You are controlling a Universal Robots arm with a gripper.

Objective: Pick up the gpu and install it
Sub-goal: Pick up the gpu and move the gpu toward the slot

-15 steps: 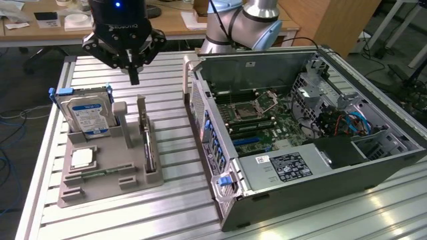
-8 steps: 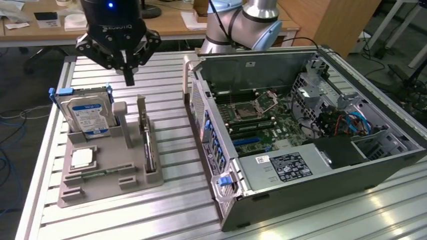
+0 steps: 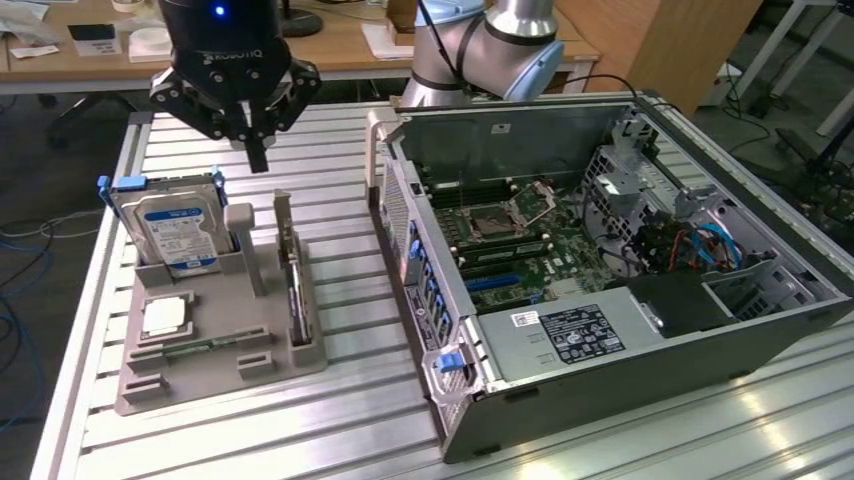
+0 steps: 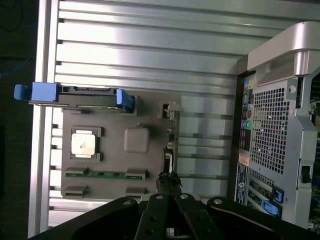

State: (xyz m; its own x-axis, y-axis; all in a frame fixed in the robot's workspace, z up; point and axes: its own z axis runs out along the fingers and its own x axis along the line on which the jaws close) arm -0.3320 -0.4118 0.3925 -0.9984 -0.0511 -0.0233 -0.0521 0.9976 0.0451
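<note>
Slatted aluminium tabletop [image 3: 347, 420] carries a grey plastic holder tray [image 3: 200, 378]. Pinched shut and empty, the black gripper [image 3: 256, 150] hangs above the thin dark gpu [image 3: 292, 280], which stands on edge below it, its long axis running on from the fingertips.

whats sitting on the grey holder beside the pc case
On the grey holder: a hard drive standing upright, a cpu chip lying flat, a green memory stick, and the gpu on edge. The drive's and gpu's lower edges are sunk in it, out of sight.
</note>
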